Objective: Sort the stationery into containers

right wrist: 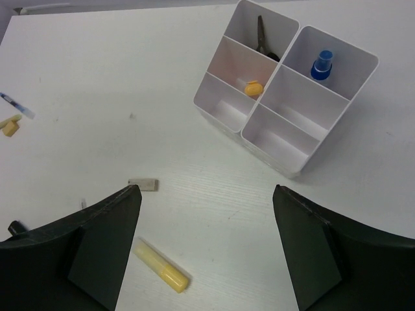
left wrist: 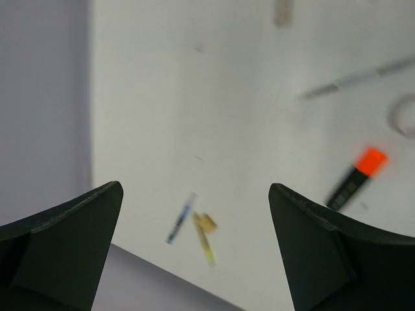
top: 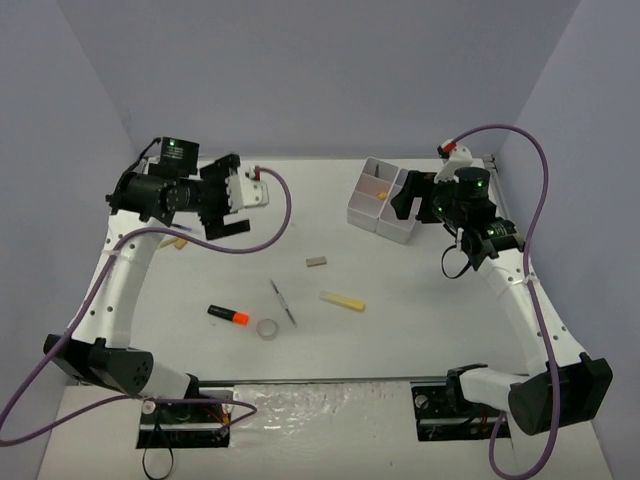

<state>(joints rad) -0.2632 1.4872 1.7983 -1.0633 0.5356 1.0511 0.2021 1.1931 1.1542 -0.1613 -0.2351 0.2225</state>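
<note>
Right wrist: right gripper [right wrist: 206, 191] gapes empty over one yellow bar [right wrist: 162, 265] and one grey block [right wrist: 143, 184]; tray [right wrist: 272, 155] ahead holds one bottle [right wrist: 321, 65]; left wrist: left gripper [left wrist: 194, 188] spread empty, one marker [left wrist: 356, 176] beyond.

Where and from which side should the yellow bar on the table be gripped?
Probably at mid-length of the yellow bar, coming straight down from above and closing across its narrow width. It lies flat on the table with bare surface on both long sides, nothing touching it.

White table [top: 400, 330]: divided tray [top: 361, 216] far right; marker [top: 228, 315], tape ring [top: 267, 328], grey stick [top: 283, 302], yellow bar [top: 343, 300], grey block [top: 317, 262] mid-table.
</note>
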